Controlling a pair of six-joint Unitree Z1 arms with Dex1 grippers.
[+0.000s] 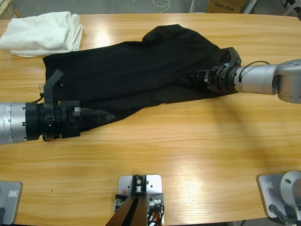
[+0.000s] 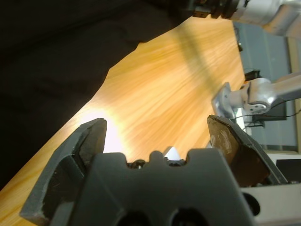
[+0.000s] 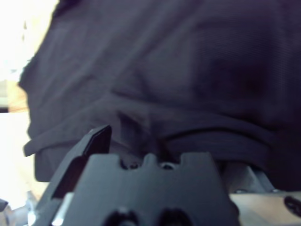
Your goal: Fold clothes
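Nearest the high camera, bare long wooden table [image 1: 188,150] lies below the black short-sleeved polo shirt [image 1: 136,70], which sprawls in a rumpled, slanted heap across the far half. No neat fold shows, so most of the folding looks left to do. At the shirt's lower left edge the left gripper [image 1: 96,115] has its jaws spread wide over bare wood, holding nothing. At the shirt's right end the right gripper [image 1: 207,77] is pushed into bunched cloth; whether its jaws pinch it I cannot tell. Beyond the shirt's upper left corner rests a folded white cloth [image 1: 42,33].
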